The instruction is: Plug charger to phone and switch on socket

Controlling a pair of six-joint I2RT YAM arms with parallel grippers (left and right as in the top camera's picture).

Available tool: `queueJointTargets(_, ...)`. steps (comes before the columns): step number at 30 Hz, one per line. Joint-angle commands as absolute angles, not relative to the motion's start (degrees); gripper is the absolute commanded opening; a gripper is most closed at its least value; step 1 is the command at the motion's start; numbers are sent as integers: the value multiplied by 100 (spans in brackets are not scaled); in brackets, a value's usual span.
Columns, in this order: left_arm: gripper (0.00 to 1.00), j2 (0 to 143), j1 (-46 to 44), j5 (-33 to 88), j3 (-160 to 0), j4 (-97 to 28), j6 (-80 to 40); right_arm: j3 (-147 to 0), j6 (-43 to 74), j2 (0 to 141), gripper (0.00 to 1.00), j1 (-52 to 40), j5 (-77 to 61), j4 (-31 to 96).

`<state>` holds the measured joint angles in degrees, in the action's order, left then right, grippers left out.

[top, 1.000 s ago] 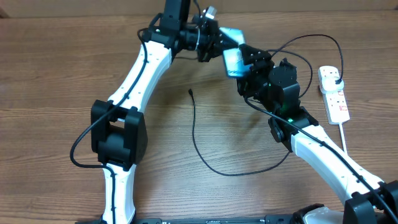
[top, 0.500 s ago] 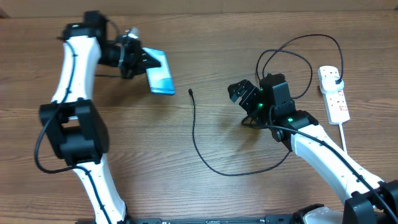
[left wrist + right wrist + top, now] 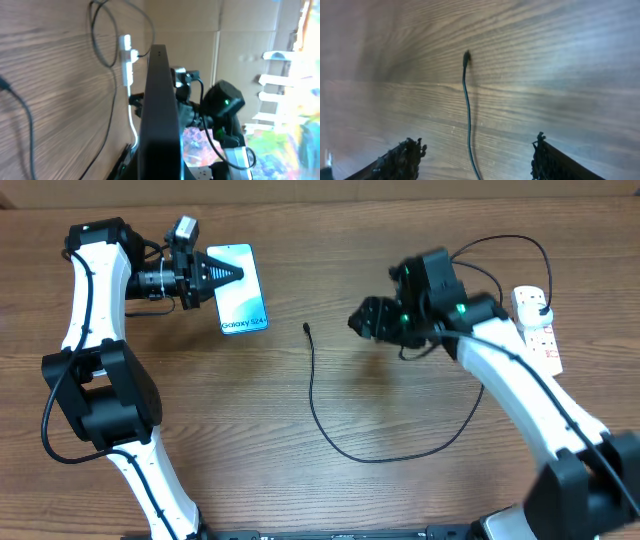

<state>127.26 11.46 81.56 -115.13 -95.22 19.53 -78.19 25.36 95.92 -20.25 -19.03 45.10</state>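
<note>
The phone [image 3: 240, 302], lit screen up with small text at its near end, is held at its left edge by my left gripper [image 3: 218, 275], which is shut on it; in the left wrist view it shows edge-on as a dark slab [image 3: 159, 115]. The charger cable [image 3: 320, 420] lies in a loop on the table, its connector tip [image 3: 306, 329] free between the phone and my right gripper [image 3: 365, 320]. My right gripper is open and empty above the table; its wrist view shows the cable tip [image 3: 466, 58] ahead between the fingers. The white socket strip [image 3: 537, 330] lies at the far right with the white plug in it.
The thick white cord [image 3: 552, 395] runs from the socket toward the front right. The cable's upper loop [image 3: 500, 255] curls behind the right arm. The socket also shows in the left wrist view [image 3: 127, 62].
My left arm has swung from the middle to the far left, carrying the phone and turning it screen-up. My right gripper has come down and moved toward the cable tip.
</note>
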Motion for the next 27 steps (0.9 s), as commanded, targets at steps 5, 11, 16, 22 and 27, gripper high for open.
queueJointTargets(5,4,12698,1439,8858,-11609,-9677,2206,-9292,1726,11212,66,-2032,-2856,4799)
queueJointTargets(11,4,12698,1457,8855,-11609,-9686,2206,-9310,1876,11970,66,-2163,-3597,4185)
queueJointTargets(16,4,12698,1422,8814,-11609,-9686,2204,-9308,2156,12540,61,-2394,-3918,3758)
queueJointTargets(22,4,12698,1422,8812,-11609,-9686,2137,-9308,2556,12962,49,-2475,-4082,3361)
queueJointTargets(27,4,12698,1422,8809,-11609,-9686,2139,-9308,2751,13172,45,-2475,-4171,3122)
